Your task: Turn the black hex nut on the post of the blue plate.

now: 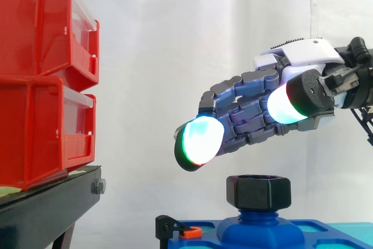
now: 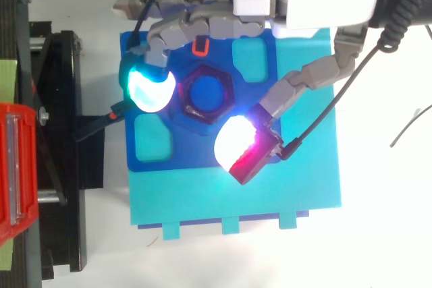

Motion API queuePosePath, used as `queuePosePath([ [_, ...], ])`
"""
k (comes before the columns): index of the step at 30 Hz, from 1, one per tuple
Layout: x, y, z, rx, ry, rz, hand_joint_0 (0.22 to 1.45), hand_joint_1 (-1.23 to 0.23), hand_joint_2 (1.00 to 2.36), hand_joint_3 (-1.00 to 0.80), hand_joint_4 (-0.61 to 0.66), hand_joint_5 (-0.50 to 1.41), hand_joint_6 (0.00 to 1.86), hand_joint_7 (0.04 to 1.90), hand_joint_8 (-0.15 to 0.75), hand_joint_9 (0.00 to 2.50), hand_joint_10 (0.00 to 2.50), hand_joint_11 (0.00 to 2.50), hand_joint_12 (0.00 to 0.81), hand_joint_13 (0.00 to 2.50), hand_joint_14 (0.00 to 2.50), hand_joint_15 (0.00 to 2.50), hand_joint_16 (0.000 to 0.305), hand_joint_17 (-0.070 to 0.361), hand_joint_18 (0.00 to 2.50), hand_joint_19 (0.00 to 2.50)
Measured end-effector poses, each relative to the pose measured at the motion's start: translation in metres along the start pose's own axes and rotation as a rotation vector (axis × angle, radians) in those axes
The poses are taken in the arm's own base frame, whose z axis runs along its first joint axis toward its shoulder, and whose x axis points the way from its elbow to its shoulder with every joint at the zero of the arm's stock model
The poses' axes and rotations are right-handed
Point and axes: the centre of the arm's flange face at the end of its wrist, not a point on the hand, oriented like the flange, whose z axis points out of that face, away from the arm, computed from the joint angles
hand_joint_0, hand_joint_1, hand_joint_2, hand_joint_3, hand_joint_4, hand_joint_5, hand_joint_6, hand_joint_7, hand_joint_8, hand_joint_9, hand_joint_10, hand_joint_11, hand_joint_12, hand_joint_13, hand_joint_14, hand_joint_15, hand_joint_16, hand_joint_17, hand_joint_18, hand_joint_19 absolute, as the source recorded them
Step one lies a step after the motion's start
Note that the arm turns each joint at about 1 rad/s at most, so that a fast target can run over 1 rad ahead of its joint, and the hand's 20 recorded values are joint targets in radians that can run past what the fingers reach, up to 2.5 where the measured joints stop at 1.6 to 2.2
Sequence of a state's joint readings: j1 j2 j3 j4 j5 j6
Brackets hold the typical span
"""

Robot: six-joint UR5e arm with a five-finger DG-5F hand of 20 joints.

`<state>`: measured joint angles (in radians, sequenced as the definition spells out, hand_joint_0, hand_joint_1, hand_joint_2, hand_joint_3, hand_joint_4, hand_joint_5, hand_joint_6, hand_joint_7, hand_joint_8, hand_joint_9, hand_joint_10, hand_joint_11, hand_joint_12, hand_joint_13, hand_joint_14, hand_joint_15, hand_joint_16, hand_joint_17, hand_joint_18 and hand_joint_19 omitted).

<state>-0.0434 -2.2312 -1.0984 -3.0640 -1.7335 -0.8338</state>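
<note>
The black hex nut (image 1: pixel 258 191) sits on the blue threaded post of the blue plate (image 1: pixel 326 232); from above the nut (image 2: pixel 206 93) rings the post near the plate's (image 2: pixel 290 173) middle. My hand (image 1: pixel 256 106) hovers above the nut without touching it, reaching in from the right. Its fingers are spread and slightly bent, holding nothing. One glowing fingertip (image 2: pixel 151 89) lies left of the nut and the thumb's pad (image 2: pixel 236 141) lies below right of it in the top view.
Two stacked red bins (image 1: pixel 44 80) stand on a black stand (image 1: pixel 52 202) to the left. A small orange clip (image 1: pixel 190 232) and a black latch sit at the plate's left edge. A white curtain hangs behind.
</note>
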Motion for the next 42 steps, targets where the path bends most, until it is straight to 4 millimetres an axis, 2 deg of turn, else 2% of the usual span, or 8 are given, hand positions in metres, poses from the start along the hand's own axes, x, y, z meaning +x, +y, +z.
queuePosePath([
  [12,0.02,-0.01,0.001,-0.007,-0.013,0.03,0.42,-0.62,1.0,-0.5,0.15,-0.25,0.5,0.9,0.229,0.0,0.0,0.0,0.349,0.0,0.0,0.0,0.047,0.105,0.0,0.0],
  [25,0.023,-0.012,-0.001,0.01,0.004,0.035,0.42,-0.6,1.0,-0.5,0.16,-0.25,0.5,0.9,0.23,0.0,0.0,0.0,0.35,0.0,0.0,0.0,0.047,0.105,0.0,0.0],
  [42,0.017,-0.02,-0.005,0.017,0.001,0.032,0.42,-0.56,1.0,-0.5,0.16,-0.25,0.5,0.9,0.233,0.0,0.0,0.0,0.35,0.0,0.0,0.0,0.047,0.105,0.0,0.0],
])
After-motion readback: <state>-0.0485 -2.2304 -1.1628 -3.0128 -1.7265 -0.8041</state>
